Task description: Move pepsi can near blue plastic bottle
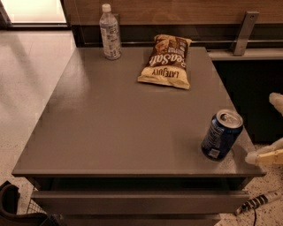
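At the lower right of the frame, the can (222, 134) stands upright near the bench (110, 132) corner, well apart from the bottle (110, 32) at upper left, and the end effector (264, 129) sits spread just beside it, probably lining up a grab.

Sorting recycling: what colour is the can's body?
The pepsi can is dark blue with white print, camera view; hand just beside it.

Dim warm light, floor (33, 12) glare upper left, hand (261, 129) pale at right edge
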{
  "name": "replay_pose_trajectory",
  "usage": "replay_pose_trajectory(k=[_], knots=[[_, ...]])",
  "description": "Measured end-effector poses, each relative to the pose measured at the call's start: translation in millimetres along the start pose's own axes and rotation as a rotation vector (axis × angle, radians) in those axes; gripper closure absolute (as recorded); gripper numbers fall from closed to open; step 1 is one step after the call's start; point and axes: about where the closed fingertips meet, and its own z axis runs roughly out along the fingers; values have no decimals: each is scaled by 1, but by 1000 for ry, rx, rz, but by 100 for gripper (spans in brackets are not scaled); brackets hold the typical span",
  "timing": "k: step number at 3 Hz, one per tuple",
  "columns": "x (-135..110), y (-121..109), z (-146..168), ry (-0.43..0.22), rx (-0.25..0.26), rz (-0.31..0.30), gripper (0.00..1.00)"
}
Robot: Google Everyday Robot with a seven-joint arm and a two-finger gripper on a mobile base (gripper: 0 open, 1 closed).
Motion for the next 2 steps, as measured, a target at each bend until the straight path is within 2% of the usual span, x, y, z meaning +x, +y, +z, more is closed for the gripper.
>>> replay_pose_trajectory(k=[1, 2], knots=[[8, 6, 5, -35, 18, 47, 0], [15, 18, 13, -49, 1, 72, 0]])
